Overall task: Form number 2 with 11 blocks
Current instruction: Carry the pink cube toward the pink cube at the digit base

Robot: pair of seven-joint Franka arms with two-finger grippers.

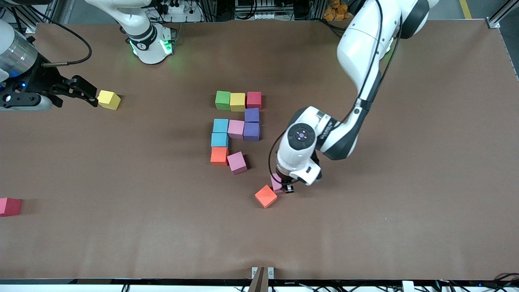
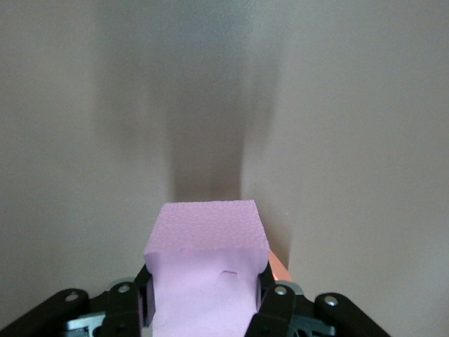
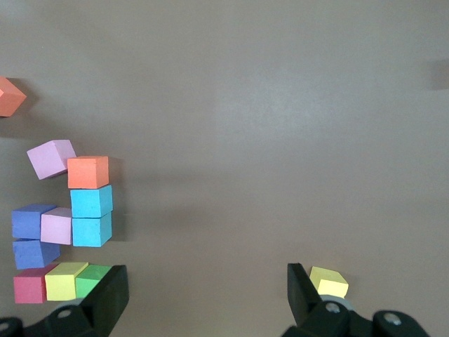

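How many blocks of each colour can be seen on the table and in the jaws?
Green: 1
Yellow: 2
Red: 2
Purple: 2
Light blue: 2
Pink: 3
Orange: 2
Total: 14

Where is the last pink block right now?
The pink block is gripped in the left end effector, low over the table beside a loose orange block.

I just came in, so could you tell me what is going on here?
The arms are building a 2 from blocks. The left gripper is shut on a pink block beside a loose orange block. Nine blocks already stand in the digit, with another pink one askew. The right gripper waits open by a stray yellow block.
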